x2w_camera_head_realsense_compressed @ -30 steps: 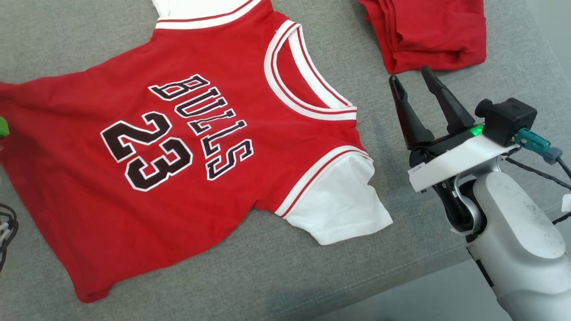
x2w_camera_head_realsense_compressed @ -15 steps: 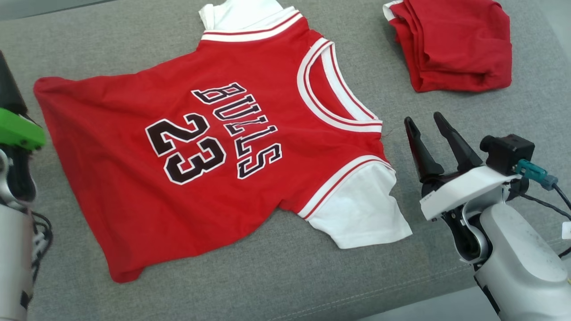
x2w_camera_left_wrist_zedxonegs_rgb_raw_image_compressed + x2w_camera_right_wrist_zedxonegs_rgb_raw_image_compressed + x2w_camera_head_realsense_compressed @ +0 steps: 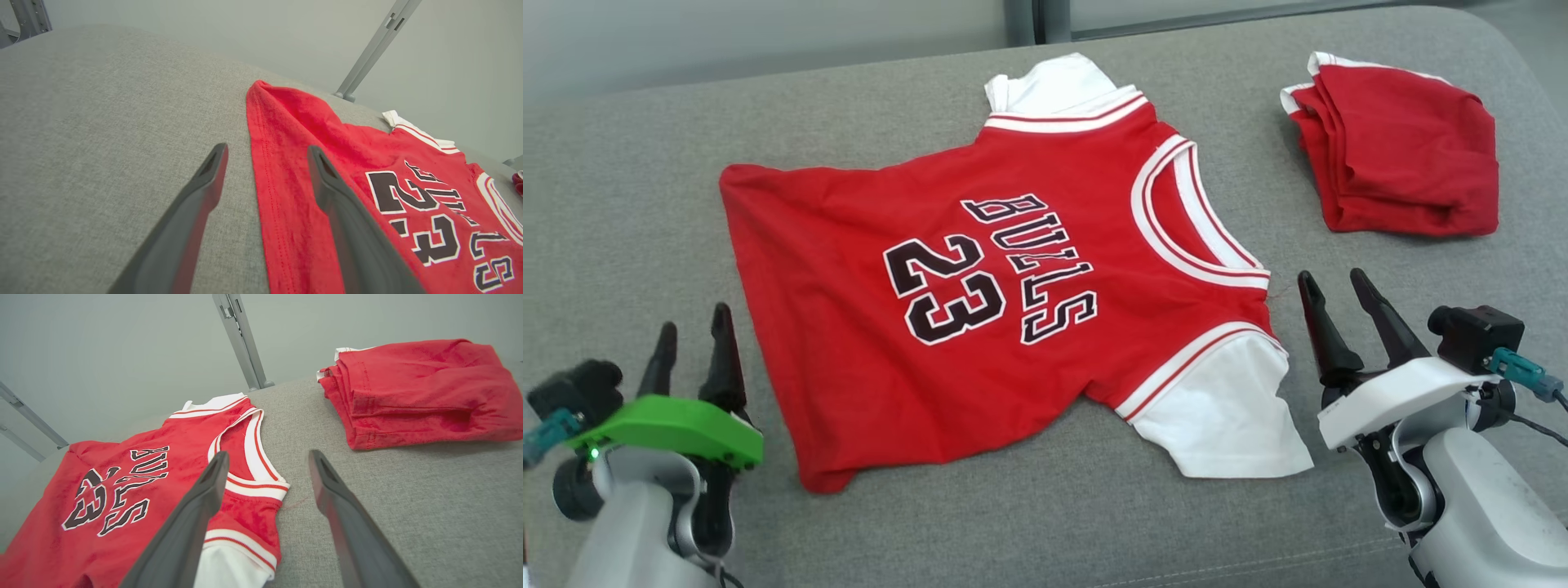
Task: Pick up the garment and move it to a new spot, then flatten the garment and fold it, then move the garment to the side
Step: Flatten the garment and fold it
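The garment (image 3: 1005, 269), a red jersey with white sleeves and "BULLS 23" on it, lies spread flat on the grey cushion (image 3: 645, 204). At the lower left my left gripper (image 3: 694, 318) stands open just left of the jersey's bottom hem. In the left wrist view the left gripper (image 3: 267, 148) straddles the line of the hem of the garment (image 3: 286, 134), above the fabric. My right gripper (image 3: 1332, 276) is open at the lower right, beside the collar and near sleeve. In the right wrist view the right gripper (image 3: 268, 454) holds nothing, with the garment (image 3: 122, 486) to its left.
A second red garment (image 3: 1405, 155), folded into a stack, lies at the far right of the cushion and shows again as the folded stack (image 3: 421, 388). The cushion's front edge runs close by my right arm. A metal post (image 3: 241, 339) stands behind the cushion.
The head camera has shifted, so the whole scene sits lower and further right in view. My left gripper has come into view at the lower left. Both grippers stay open.
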Controlling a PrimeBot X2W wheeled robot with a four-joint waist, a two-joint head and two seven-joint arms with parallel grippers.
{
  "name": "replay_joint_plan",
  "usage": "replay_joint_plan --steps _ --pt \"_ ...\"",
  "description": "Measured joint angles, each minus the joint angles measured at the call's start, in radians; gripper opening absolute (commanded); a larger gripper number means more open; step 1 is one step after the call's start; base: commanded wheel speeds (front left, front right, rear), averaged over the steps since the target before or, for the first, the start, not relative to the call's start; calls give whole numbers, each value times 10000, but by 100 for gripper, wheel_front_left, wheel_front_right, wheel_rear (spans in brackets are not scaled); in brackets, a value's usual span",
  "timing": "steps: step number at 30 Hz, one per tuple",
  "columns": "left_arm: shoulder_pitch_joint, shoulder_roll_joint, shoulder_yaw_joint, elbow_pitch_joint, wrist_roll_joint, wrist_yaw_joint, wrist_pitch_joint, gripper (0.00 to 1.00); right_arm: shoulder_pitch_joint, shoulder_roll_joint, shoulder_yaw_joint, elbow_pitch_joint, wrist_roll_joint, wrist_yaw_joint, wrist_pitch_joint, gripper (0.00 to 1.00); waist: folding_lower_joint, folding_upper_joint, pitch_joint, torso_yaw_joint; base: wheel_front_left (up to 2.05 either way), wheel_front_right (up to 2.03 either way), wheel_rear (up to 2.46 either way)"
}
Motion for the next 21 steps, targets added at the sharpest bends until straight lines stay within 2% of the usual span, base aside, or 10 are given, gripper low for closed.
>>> replay_joint_plan --steps 3,7,12,21 --pt "748 -165 -263 -251 0 -38 -2 100 159 15 -27 -44 0 -4 0 100 0 0 -246 218 0 0 0" --pt "1693 -330 -949 -660 21 -345 56 100 330 42 -77 -109 0 -8 0 100 0 0 -501 482 0 0 0" --pt "2770 -313 -1672 -926 159 -476 652 100 446 38 -136 -138 -2 -10 0 100 0 0 -696 737 0 0 0" --pt "3508 -307 -2029 -1534 117 -533 1145 100 713 56 86 -115 -8 4 0 100 0 0 -770 814 0 0 0"
